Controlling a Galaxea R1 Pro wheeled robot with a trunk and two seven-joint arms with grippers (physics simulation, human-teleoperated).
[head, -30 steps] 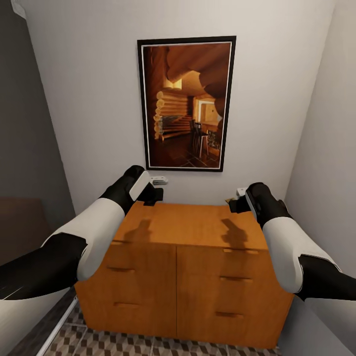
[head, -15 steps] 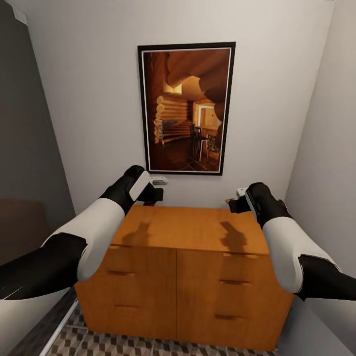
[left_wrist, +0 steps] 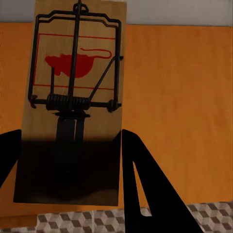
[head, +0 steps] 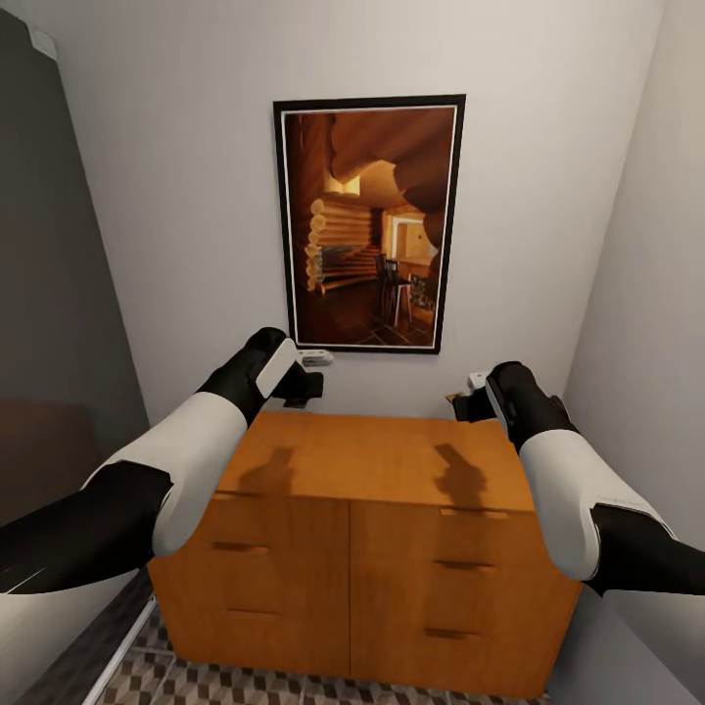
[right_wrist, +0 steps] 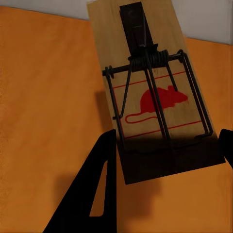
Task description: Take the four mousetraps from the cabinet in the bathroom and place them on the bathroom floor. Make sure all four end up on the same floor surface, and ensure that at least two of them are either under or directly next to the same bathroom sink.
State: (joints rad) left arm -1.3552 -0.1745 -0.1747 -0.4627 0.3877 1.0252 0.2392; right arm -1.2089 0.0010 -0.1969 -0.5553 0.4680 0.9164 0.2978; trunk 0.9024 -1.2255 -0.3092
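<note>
Each arm holds a trap up over the cabinet. In the left wrist view, a mousetrap sits between the two dark fingers of the left gripper, which are clamped on its near end; the rest of the wooden slab (red mouse print, wire spring and bar) reaches out past the fingertips, with the orange-brown cabinet top behind it and a strip of the cube-patterned bathroom floor beyond the top's edge.

The right gripper is likewise closed on the near end of a second mousetrap, its finger pressed to one side edge; this trap extends away from the fingertips, tilted a little, over the cabinet top.

In the head view the left gripper and right gripper hover just above the rear corners of the cabinet, well apart from each other, close to the wall under a framed picture. Their shadows fall on the flat top below them. The drawers below are shut, and patterned floor shows at the cabinet's foot.
</note>
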